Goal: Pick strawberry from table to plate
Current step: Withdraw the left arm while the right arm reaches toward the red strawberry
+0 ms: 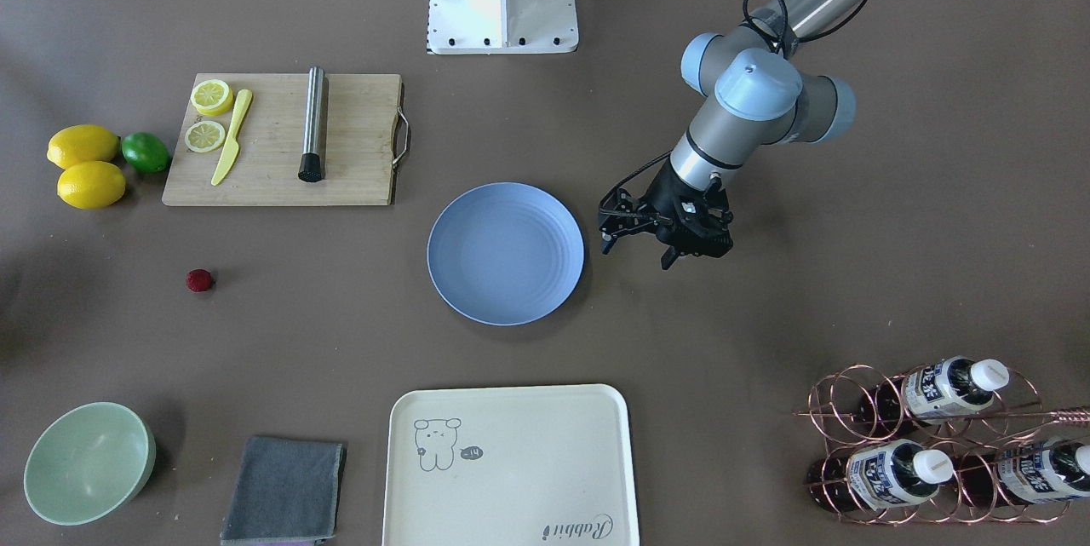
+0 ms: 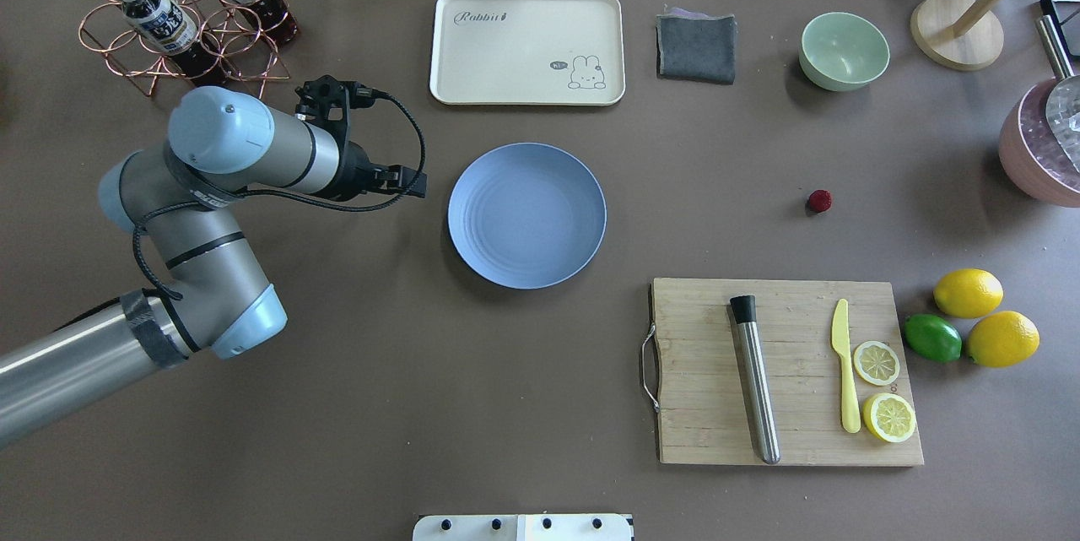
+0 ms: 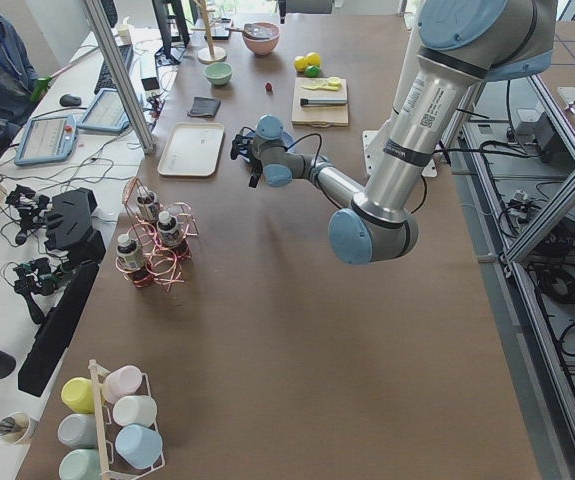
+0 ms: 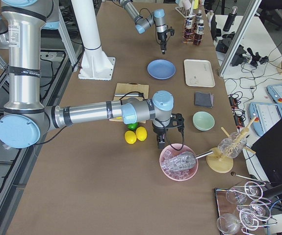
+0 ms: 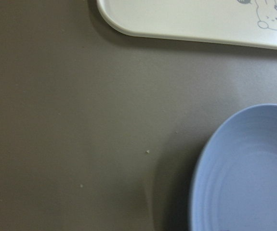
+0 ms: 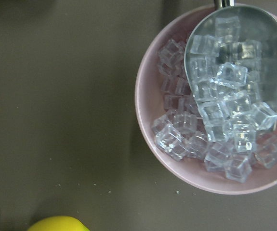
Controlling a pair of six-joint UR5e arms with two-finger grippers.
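The strawberry (image 1: 199, 280) (image 2: 818, 201), small and dark red, lies alone on the brown table (image 2: 717, 186), between the cutting board and the green bowl. At mid-table sits the light-blue plate (image 1: 506, 253) (image 2: 526, 214) with nothing on it. My left gripper (image 1: 637, 255) hangs just beside the plate's edge, on the side away from the strawberry, fingers apart and holding nothing. Its wrist view shows the plate's rim (image 5: 244, 173) and bare table. My right gripper (image 4: 160, 144) shows only in the exterior right and left views, above the table beside a pink bowl; I cannot tell its state.
A wooden cutting board (image 2: 785, 372) carries a metal rod, a yellow knife and lemon slices. Two lemons (image 2: 969, 292) and a lime (image 2: 932, 338) lie beside it. A cream tray (image 2: 527, 47), grey cloth (image 2: 696, 47), green bowl (image 2: 844, 51), bottle rack (image 2: 181, 13) and ice-filled pink bowl (image 6: 215, 110) ring the table.
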